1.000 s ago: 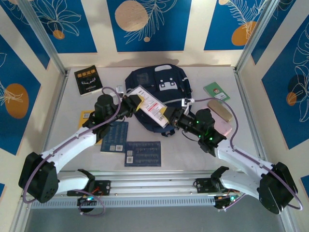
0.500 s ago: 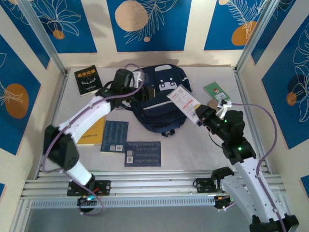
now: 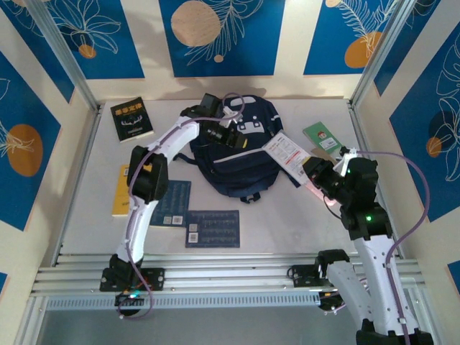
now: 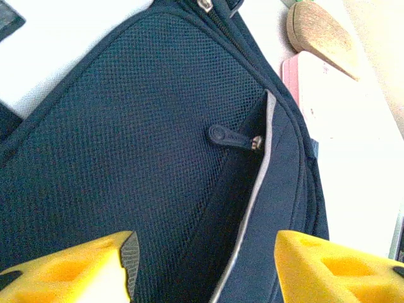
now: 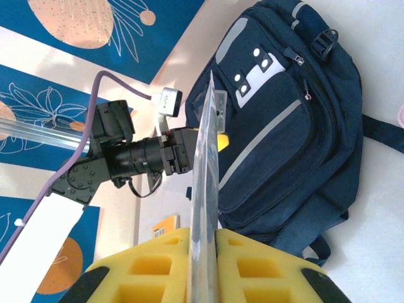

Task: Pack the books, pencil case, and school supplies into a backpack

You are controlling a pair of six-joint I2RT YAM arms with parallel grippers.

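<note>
The navy backpack (image 3: 241,162) lies at the table's centre back. My left gripper (image 3: 231,138) hovers over its upper part, open, yellow fingers (image 4: 69,268) apart above the mesh panel and a zipper pull (image 4: 230,136), holding nothing. My right gripper (image 3: 311,170) is right of the backpack, shut on the flat white packet with red print (image 3: 286,155), which shows edge-on (image 5: 203,183) between the pads. The pale pink pencil case (image 4: 334,113) and a tan block (image 4: 322,35) lie just right of the backpack. A green card (image 3: 321,136) sits at the far right.
A black book (image 3: 131,118) lies at the back left. A yellow-orange book (image 3: 121,194) is partly under the left arm. Two dark blue books (image 3: 171,203) (image 3: 213,228) lie in front of the backpack. Metal frame posts line both sides.
The left gripper came off the packet, opened wider, and swung from the backpack's left side to over its top. The right gripper carried the packet right, off the backpack.
</note>
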